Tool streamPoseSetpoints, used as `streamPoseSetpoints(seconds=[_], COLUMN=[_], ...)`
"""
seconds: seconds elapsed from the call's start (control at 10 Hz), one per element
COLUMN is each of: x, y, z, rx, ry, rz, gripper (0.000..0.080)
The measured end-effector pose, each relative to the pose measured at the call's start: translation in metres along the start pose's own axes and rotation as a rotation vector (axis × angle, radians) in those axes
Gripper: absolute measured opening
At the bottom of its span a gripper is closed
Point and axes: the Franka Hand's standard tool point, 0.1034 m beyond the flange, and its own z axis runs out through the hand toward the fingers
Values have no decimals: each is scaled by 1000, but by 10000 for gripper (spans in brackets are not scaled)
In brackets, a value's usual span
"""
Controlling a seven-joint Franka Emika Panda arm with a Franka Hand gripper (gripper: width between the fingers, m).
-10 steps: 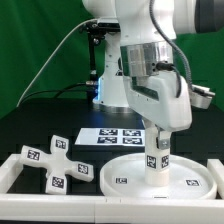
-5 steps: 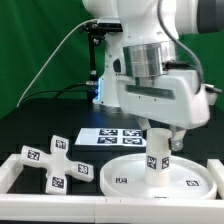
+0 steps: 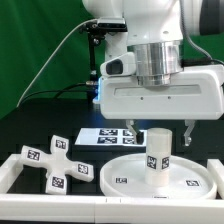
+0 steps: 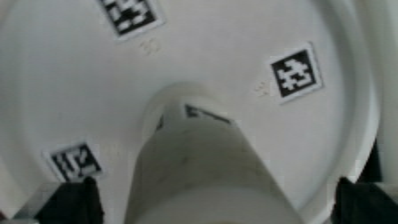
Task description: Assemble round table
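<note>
The large round disc point(image 3: 118, 178) lies flat inside the border wall, at the front of the exterior view. The short thick cylinder point(image 3: 158, 152) stands upright on its centre. My gripper point(image 3: 158, 133) hangs straight above the cylinder, open. Its fingertips point(image 3: 127, 129) stand wide apart on either side of the cylinder's top and do not touch it. In the wrist view the cylinder point(image 4: 205, 150) rises from the disc point(image 4: 231, 40) between my two dark fingers point(image 4: 71, 200), with my gripper point(image 4: 217, 205) open. The cross-shaped foot point(image 3: 50, 160) lies at the exterior view's left.
The marker board point(image 3: 112, 137) lies flat behind the disc. The low white border wall point(image 3: 15, 172) runs along the front and left. The arm's base and cables stand at the back before a green backdrop.
The hand has turned about the upright cylinder, from side-on to broadside. Its fingers, close around the cylinder before, now stand wide apart. The cylinder and disc have stayed in place.
</note>
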Motion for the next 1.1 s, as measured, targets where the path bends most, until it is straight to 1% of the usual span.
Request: streamPoseSetpoints(seconds=[0.1, 0.3, 0.6, 0.8, 1.0, 1.1], x=[3, 4, 5, 5, 5, 5], y=[4, 8, 12, 8, 12, 12], z=[0, -1, 0, -2, 0, 0], rx=[-21, -30, -49, -69, -71, -71], ry=[45, 38, 32, 24, 22, 22], rz=[-250, -466, -640, -761, -743, -743], gripper=[649, 649, 649, 649, 649, 528])
